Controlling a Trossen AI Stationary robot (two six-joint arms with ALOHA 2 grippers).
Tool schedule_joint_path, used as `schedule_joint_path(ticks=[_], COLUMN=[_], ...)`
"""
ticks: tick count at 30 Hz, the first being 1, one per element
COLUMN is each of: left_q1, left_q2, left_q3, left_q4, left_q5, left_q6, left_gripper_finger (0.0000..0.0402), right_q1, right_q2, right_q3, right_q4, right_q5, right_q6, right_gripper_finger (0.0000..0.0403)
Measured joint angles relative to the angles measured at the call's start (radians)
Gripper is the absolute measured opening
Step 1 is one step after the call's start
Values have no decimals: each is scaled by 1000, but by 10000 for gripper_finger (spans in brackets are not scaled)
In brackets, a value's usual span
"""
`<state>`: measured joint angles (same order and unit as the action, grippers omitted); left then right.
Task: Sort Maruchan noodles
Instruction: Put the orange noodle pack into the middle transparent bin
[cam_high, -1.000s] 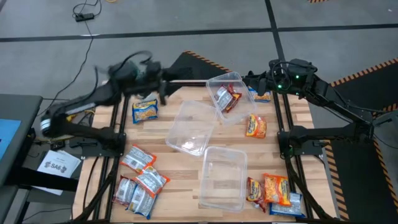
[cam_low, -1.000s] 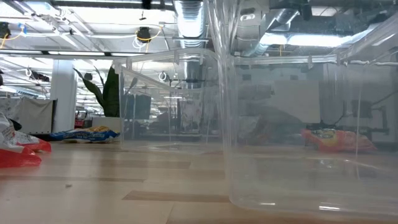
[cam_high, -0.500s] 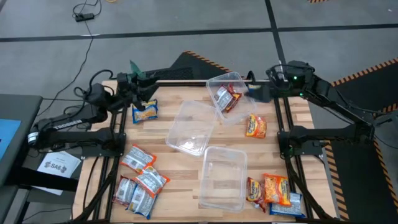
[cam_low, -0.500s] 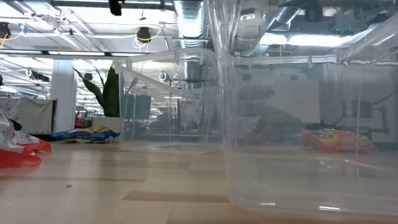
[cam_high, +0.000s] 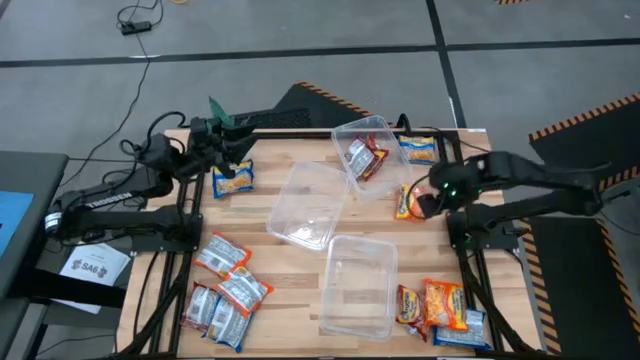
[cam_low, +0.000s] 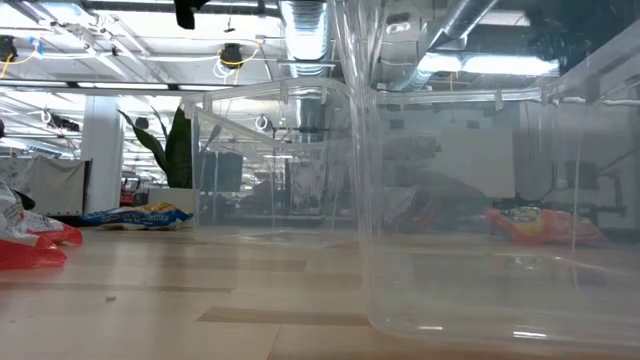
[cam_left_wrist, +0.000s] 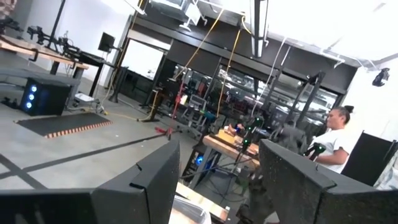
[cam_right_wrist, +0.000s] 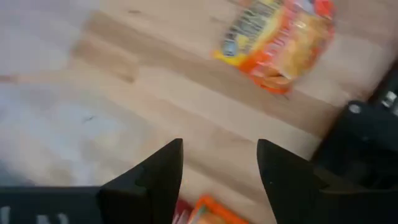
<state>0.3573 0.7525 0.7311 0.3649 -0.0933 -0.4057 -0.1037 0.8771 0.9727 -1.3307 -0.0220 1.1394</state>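
From above, the right gripper (cam_high: 424, 203) hovers, fingers apart, beside an orange noodle packet (cam_high: 407, 201) near a clear tub (cam_high: 363, 149) holding red packets (cam_high: 362, 157). Left gripper (cam_high: 232, 146), open, waits above a blue-and-yellow packet (cam_high: 233, 179). At table level, tubs (cam_low: 470, 200) block the wooden table (cam_low: 150, 290).

- Wood-slat table (cam_high: 300, 270), 3 clear tubs on it: one mid (cam_high: 305, 205), one by near edge (cam_high: 358, 285), one tilted at far edge (cam_high: 362, 140) w/ red packet inside.
- Noodle packets: blue/yellow (cam_high: 232, 178) far-left, cluster (cam_high: 225, 290) near-left corner, cluster (cam_high: 440, 308) near-right corner, orange (cam_high: 408, 203) right edge, one (cam_high: 417, 150) far-right corner.
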Motion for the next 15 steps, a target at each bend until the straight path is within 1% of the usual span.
schedule_joint_path(ticks=[2,4,8,10,15], left_q1=[0,0,0,0,0], left_q2=[0,0,0,0,0], left_q3=[0,0,0,0,0], left_q4=[0,0,0,0,0], left_q5=[0,0,-1,-1,-1], left_q6=[0,0,-1,-2,-3], left_gripper_finger=[203,203,203,203,203], right_q1=[-1,-18,-64,-87,-109], right_q2=[-2,1,5,19,72], right_q3=[-90,-173,-311,-349,-384], right_q4=[59,159,301,356,399], right_q5=[22,33,124,159,248], right_q6=[36,39,42,44,43], right_gripper_finger=[226,226,226,226,226])
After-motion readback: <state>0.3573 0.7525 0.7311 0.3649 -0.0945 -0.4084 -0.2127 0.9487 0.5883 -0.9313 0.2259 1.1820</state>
